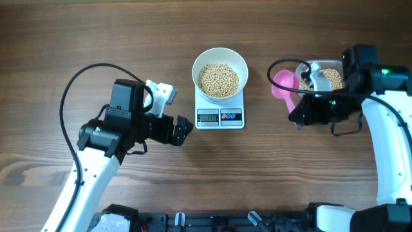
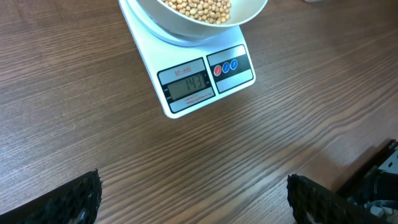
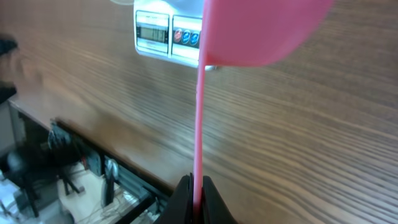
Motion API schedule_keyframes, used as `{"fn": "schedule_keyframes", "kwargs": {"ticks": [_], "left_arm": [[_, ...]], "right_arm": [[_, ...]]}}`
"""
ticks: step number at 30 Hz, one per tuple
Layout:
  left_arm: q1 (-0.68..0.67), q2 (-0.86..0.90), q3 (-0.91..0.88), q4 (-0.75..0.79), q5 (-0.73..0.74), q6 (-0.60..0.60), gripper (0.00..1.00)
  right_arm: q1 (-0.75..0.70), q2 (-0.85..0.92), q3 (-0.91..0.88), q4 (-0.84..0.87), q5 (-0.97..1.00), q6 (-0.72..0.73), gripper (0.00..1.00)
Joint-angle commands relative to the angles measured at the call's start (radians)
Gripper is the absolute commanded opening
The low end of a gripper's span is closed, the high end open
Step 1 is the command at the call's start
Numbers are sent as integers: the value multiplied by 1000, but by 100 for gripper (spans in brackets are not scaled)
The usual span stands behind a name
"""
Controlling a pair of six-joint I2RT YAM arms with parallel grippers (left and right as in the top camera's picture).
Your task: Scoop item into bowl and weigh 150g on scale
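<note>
Dark wood table (image 1: pixel 77 38): the bowl (image 1: pixel 196 69) of beans (image 1: pixel 218 80) stands on the scale (image 1: pixel 219 117), a clear container (image 1: pixel 322 63) with more at its three o'clock, pink scoop (image 1: pixel 285 85) between. My right gripper (image 3: pixel 194 186) pinches the scoop's handle; my left gripper (image 2: pixel 193 205) gapes wide at the scale's eight o'clock.

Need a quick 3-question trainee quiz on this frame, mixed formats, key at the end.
1. True or false: the left gripper holds the pink scoop.
2. The bowl of beans sits: A) on the scale; B) beside it; C) under the scoop.
3. What does the display read in the left wrist view, and is the target met?

Key
1. False. The right gripper is shut on the scoop's handle; the left is open and empty.
2. A.
3. 143, so short of 150.
</note>
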Motion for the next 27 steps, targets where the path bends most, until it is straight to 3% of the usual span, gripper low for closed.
{"fn": "schedule_keyframes", "kwargs": {"ticks": [1, 3, 6, 10, 15, 27], "left_arm": [[6, 5, 0, 2, -2, 23, 100], [6, 5, 0, 2, -2, 23, 100], [6, 5, 0, 2, -2, 23, 100], [6, 5, 0, 2, -2, 23, 100], [6, 5, 0, 2, -2, 23, 100], [6, 5, 0, 2, -2, 23, 100]], "right_arm": [[2, -10, 3, 59, -35, 265, 4], [2, -9, -10, 51, -55, 296, 4], [2, -9, -29, -2, -109, 192, 4], [2, 4, -31, -71, -43, 184, 4], [2, 17, -31, -128, 298, 422, 4], [2, 17, -31, -120, 283, 340, 4]]}}
